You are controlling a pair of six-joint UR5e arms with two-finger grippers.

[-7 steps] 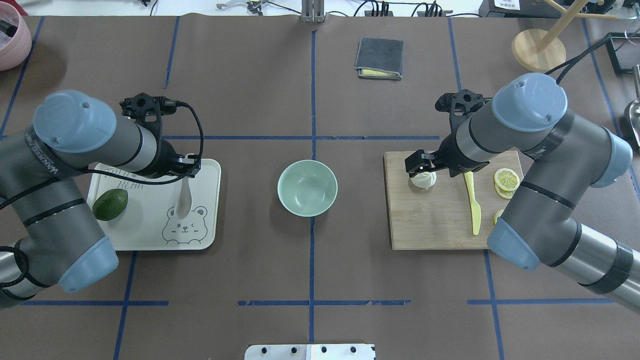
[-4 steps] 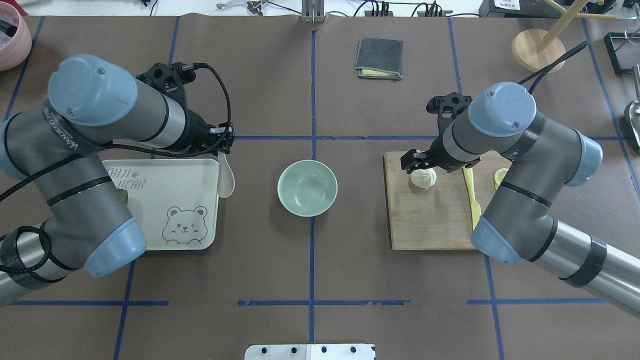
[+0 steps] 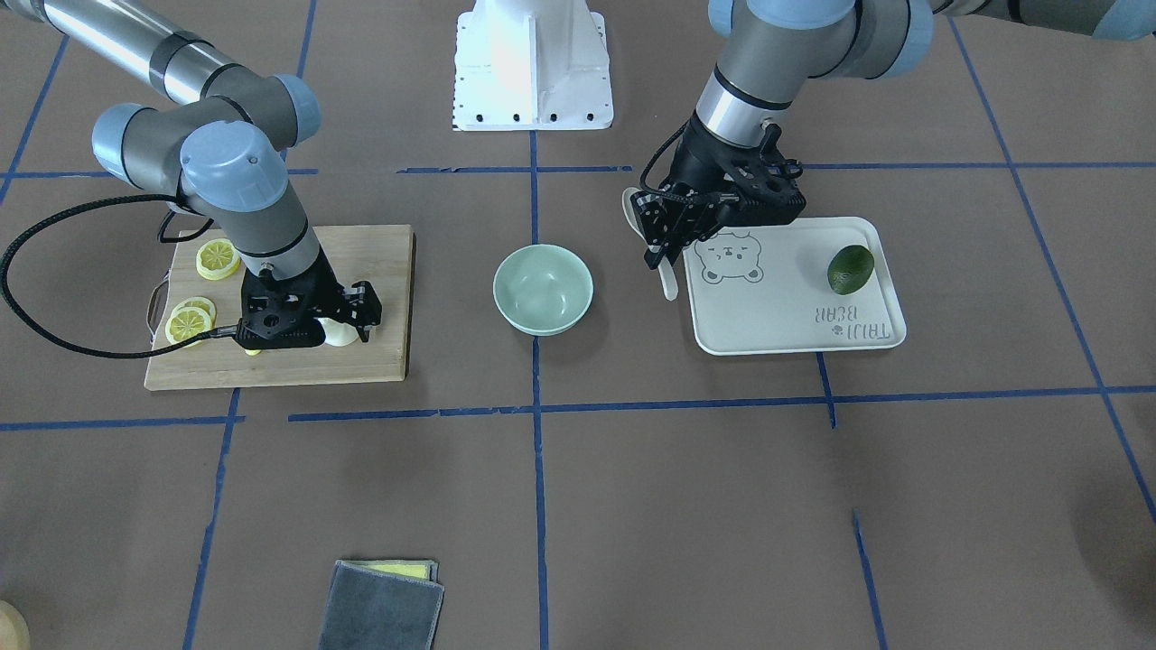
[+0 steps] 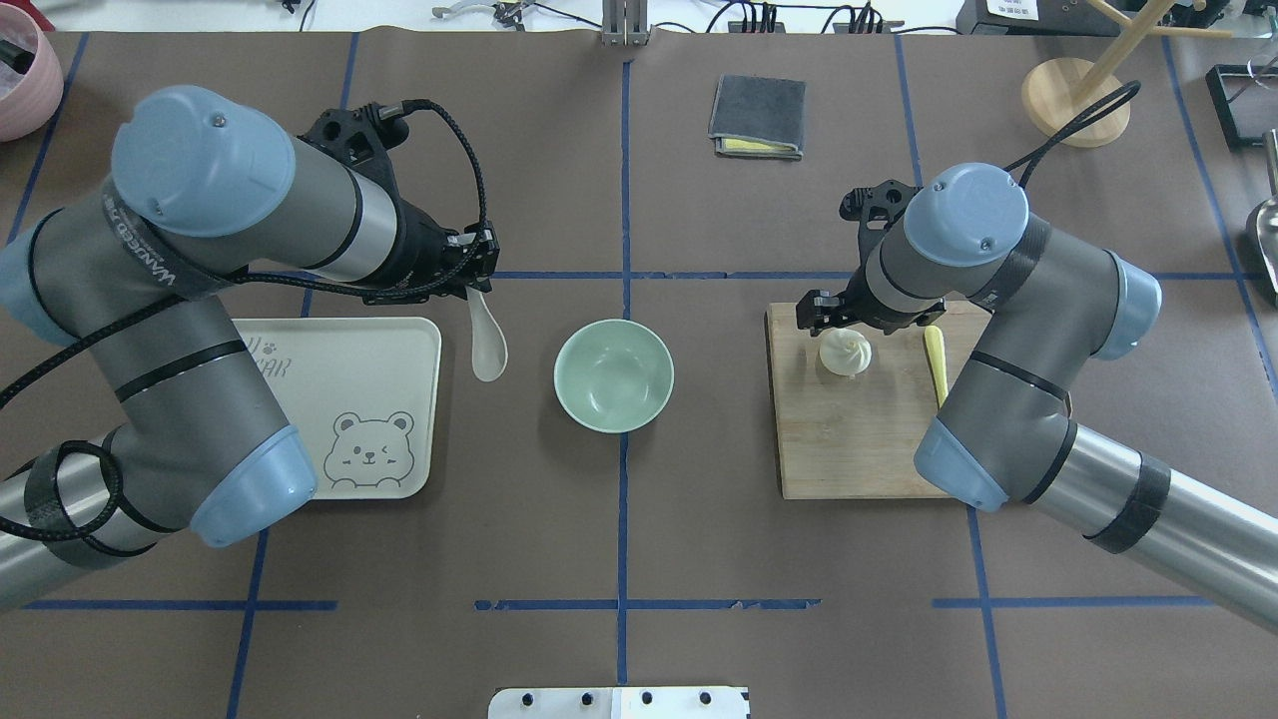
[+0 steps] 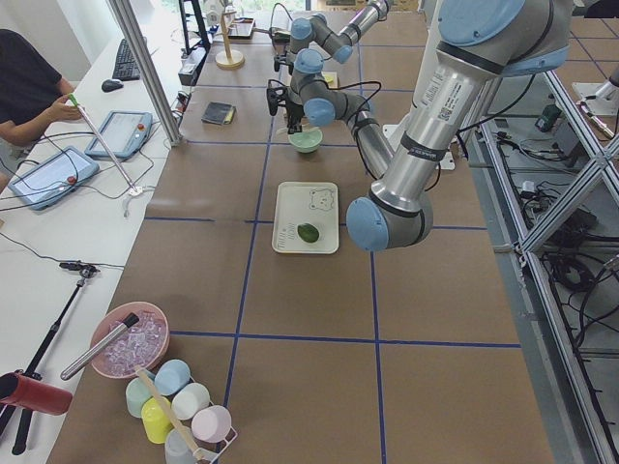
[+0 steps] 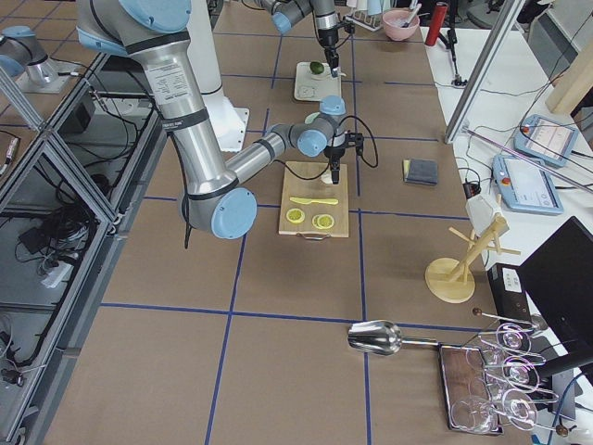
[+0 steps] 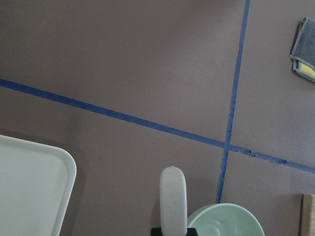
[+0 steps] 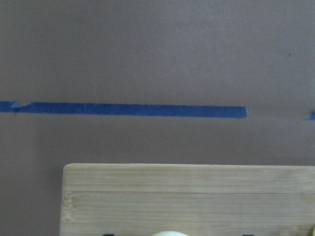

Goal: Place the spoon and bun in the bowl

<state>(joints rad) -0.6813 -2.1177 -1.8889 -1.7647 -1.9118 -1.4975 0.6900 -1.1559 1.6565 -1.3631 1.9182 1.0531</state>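
Note:
The mint-green bowl stands at the table's middle and is empty; it also shows in the front view. My left gripper is shut on the off-white spoon and holds it in the air between the tray and the bowl; its handle sticks out below the gripper in the front view. The left wrist view shows the spoon beside the bowl's rim. The white bun sits on the wooden board. My right gripper is open, its fingers wide on either side of the bun.
The white bear tray lies left of the bowl, with a dark green avocado on it. A yellow knife and lemon slices lie on the board. A grey cloth and a wooden stand are at the back.
My left gripper has lifted the spoon off the tray and carried it right, toward the bowl. My right gripper has stayed over the bun while its elbow swung left.

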